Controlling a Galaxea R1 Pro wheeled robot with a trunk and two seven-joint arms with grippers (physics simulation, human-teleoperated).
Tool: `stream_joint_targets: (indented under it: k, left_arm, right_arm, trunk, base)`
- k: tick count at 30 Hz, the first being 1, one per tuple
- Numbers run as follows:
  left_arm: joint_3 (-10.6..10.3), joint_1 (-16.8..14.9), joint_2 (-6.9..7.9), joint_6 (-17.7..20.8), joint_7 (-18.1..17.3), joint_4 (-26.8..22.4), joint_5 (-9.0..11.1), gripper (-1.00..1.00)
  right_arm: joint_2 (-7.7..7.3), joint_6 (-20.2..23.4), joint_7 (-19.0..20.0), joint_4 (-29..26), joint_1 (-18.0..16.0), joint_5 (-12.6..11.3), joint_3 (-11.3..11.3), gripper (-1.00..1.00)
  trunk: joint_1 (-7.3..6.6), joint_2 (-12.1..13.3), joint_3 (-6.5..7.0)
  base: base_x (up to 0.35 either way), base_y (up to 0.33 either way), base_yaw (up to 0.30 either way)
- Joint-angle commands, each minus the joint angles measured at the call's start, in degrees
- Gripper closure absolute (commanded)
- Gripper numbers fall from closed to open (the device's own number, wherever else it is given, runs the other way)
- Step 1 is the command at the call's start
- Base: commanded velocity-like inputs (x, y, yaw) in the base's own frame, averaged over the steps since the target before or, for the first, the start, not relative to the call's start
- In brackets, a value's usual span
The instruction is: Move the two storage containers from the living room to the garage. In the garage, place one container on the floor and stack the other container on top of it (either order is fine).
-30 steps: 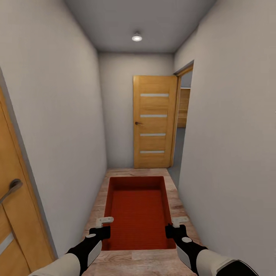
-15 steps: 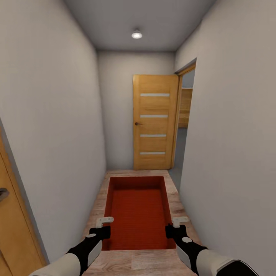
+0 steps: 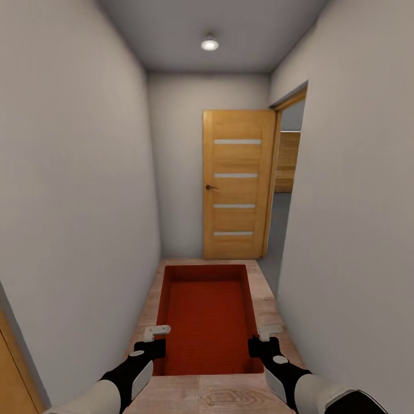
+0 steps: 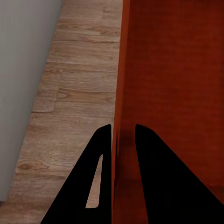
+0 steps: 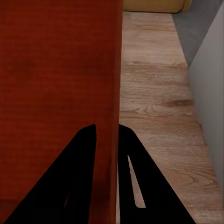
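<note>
One orange-red storage container [image 3: 207, 316] hangs level in front of me over the pale wood-plank hallway floor, held between both arms. My left gripper [image 3: 156, 332] is shut on its left wall near the near corner. In the left wrist view the thin wall [image 4: 119, 88] runs between the two dark fingers of that gripper [image 4: 122, 128]. My right gripper [image 3: 269, 331] is shut on the opposite wall. The right wrist view shows that wall [image 5: 114, 70] pinched at the right gripper [image 5: 107, 127], with the ribbed inside [image 5: 56, 70] beside it.
I am in a narrow corridor with grey walls close on both sides. An open honey-wood door [image 3: 237, 184] stands at the far end. Beside it a doorway [image 3: 286, 190] on the right opens onto brown planks and a dark grey floor [image 5: 200, 28]. Another door's edge [image 3: 10, 374] sits at near left.
The whole view has advanced down the corridor: the near-left door has slid almost out of frame and the far door looks larger. The container stays held the same way.
</note>
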Motion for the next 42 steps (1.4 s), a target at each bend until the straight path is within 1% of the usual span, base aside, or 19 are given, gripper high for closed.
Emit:
stream_joint_targets:
  k: [1, 42]
  left_arm:
    - [0.68, -0.08, 1.88, -2.44, 0.76, -0.15, -0.47, 1.0]
    - [0.68, -0.08, 1.97, -2.44, 0.76, 0.27, -0.47, 1.0]
  right_arm:
    - [0.0, -0.34, -0.3, 0.26, -0.05, -1.44, -1.17, 1.0]
    - [0.0, -0.34, -0.3, 0.3, -0.05, -1.52, -1.17, 1.0]
  trunk:
    - [0.05, -0.07, -0.09]
    - [0.05, -0.07, -0.09]
  base:
    - [0.322, 0.0, 0.011]
    - [0.322, 0.0, 0.001]
